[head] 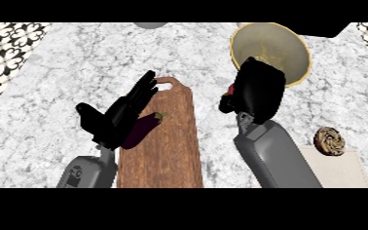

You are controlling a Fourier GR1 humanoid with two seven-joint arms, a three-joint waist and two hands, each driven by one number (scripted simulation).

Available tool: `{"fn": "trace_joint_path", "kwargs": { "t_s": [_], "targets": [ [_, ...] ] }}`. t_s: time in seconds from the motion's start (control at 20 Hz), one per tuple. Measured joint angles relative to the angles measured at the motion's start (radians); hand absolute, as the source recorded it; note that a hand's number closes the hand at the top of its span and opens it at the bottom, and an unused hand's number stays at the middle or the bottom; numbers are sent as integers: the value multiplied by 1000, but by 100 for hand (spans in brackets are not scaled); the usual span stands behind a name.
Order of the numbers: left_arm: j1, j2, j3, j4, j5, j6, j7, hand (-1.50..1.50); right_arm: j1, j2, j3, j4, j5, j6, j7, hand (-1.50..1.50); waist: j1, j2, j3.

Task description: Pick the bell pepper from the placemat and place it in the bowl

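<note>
**Inspector:** Nearest the viewpoint, two grey forearms rise from the bench's near edge. Left hand (119, 114) sits over the left side of a wooden cutting board (167, 146), fingers straight and spread, holding nothing.

**Clerk:** Anything under it?

**Inspector:** An eggplant (142, 129), dark purple, lies on the board against the hand's right side, partly covered by the fingers. Whether they touch it I cannot tell. The board runs from the near edge toward the middle of the bench (64, 78), handle end pointing away.

**Clerk:** And the right hand?

**Inspector:** Right hand (255, 95) is to the right of the board, fingers curled round something. A small patch of red shows at its left side: the bell pepper (230, 90), nearly all hidden by the hand. It is off any placemat and raised beside the bowl.

**Clerk:** Position of the bowl?

**Inspector:** Bowl (287, 39), yellow-rimmed, stands toward the far right of the bench. The right hand overlaps its near rim; the pepper sits just short of that rim, not inside.

**Clerk:** Other items?

**Inspector:** A pale placemat (345, 170) at the near right corner, partly behind the right forearm, with a round brown spiral-patterned item (330, 141) at its far edge. A grey object (149, 25) is cut off at the far edge. Patterned tile (18, 44) shows at the far left corner.
</note>
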Motion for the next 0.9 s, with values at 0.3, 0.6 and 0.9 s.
{"fn": "trace_joint_path", "kwargs": {
  "t_s": [0.3,0.6,0.9],
  "targets": [
    [-16,-1,8,15,1,2,6,0,-264,-3,25,117,-29,-11,104,150,-10,-3,0],
    [-8,11,33,21,9,-1,-8,0,-489,-4,-24,289,-64,-39,137,150,-29,-1,1],
    [4,11,34,12,-1,11,-8,0,-624,-4,-100,481,-53,-83,123,150,-52,1,2]
  ]
}}
